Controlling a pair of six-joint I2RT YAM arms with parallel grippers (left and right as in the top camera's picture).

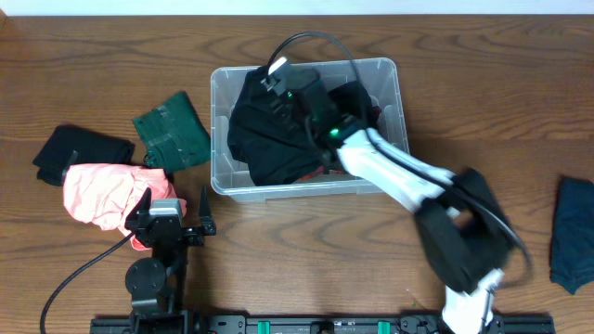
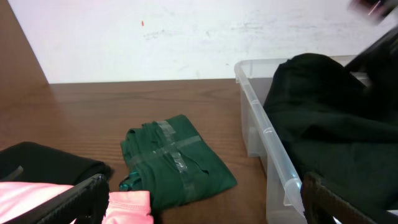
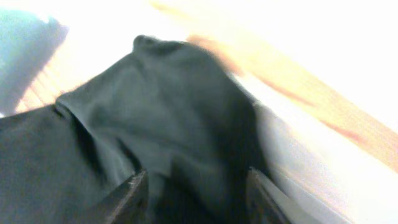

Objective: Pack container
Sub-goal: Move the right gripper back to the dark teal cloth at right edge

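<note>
The container [image 1: 390, 79] is a clear plastic bin at the table's middle, and a black garment [image 1: 264, 134] fills most of it. My right gripper [image 1: 280, 95] reaches into the bin from the lower right. In the right wrist view the right gripper [image 3: 199, 196] has its fingers spread apart over the black garment [image 3: 161, 112], clamping nothing. My left gripper [image 1: 176, 204] rests open at the front left beside a pink cloth [image 1: 102, 190]. The left wrist view has the left gripper [image 2: 205, 208] open, with the pink cloth [image 2: 127, 208] by its left finger and the container's wall [image 2: 273, 155] on the right.
A folded green cloth [image 1: 172, 130] [image 2: 177, 158] lies left of the bin. A black cloth [image 1: 83, 153] [image 2: 43, 163] sits further left. A blue cloth [image 1: 571, 232] lies at the table's right edge. A white wall stands behind the table.
</note>
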